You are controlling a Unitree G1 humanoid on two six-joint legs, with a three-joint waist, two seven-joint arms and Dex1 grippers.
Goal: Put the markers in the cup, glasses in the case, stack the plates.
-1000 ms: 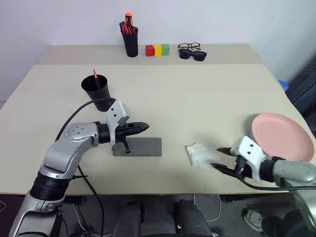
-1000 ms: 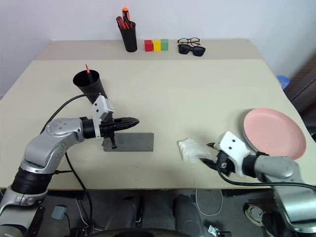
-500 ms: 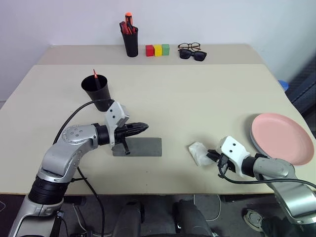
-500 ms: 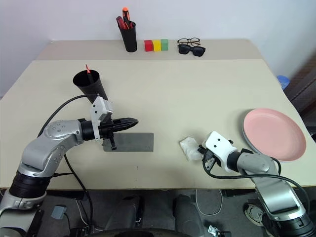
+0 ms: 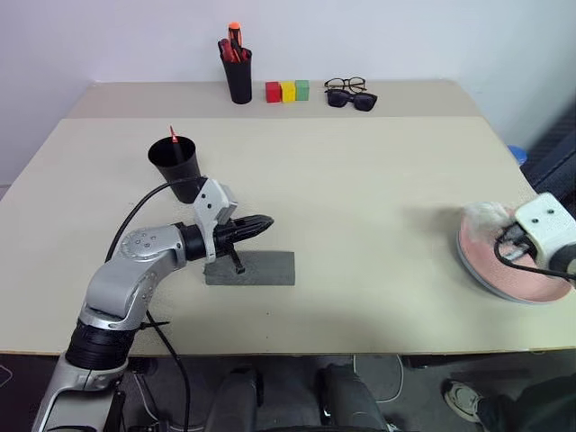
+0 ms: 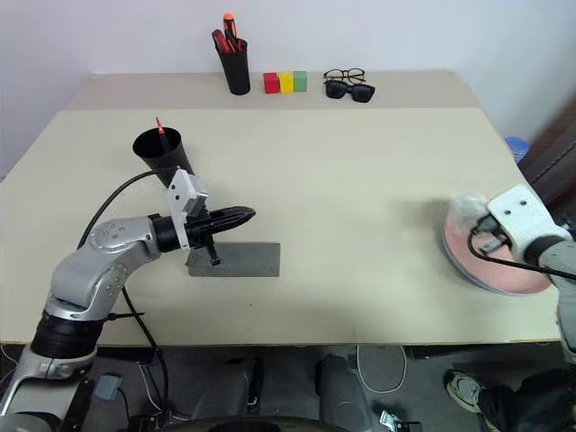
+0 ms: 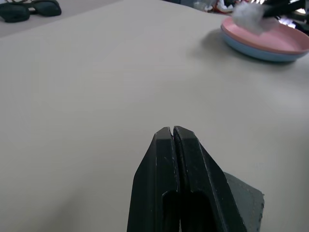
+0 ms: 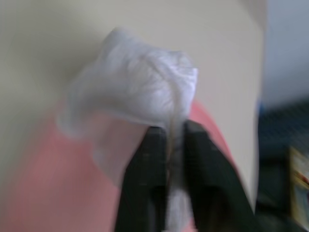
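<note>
A red marker sticks up out of the black cup. The wire-frame glasses lie at the table's far edge. The grey case lies flat near the front, and my left gripper hovers shut and empty just above its left end. At the right edge the pink plate rests on the light blue plate. My right gripper is shut on a crumpled white tissue, held over the pink plate's far-left rim.
A black pen holder with red and orange pens stands at the back. Beside it are red, yellow and green blocks and dark sunglasses. The plates sit close to the table's right edge.
My right gripper closed on the tissue near the table's front, then carried it right and up to above the pink plate. The left gripper stayed put, shut.
</note>
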